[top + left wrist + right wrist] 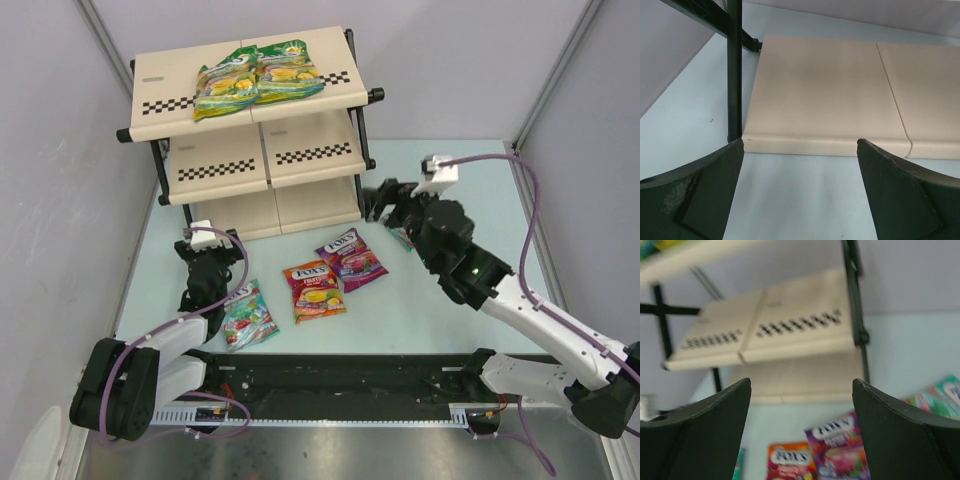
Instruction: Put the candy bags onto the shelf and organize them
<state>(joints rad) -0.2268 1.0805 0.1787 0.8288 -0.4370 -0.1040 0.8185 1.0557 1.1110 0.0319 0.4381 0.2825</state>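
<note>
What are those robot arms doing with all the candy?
They are putting candy bags onto the shelf. Two green-yellow bags lie on its top tier. On the table lie the purple-pink bag, the red-orange bag, a teal bag near the left gripper and a second teal bag near the right gripper. Both grippers are open and empty, facing the shelf.

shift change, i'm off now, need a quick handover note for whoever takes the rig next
Left claw: open, empty, facing the shelf bottom tier.
Right claw: open, empty, by the shelf's right side.
Done: two green-yellow bags lie on the top tier.
Left: purple-pink bag, red-orange bag, teal bag by the left arm, second teal bag partly hidden by the right arm. All four lie on the table.
</note>
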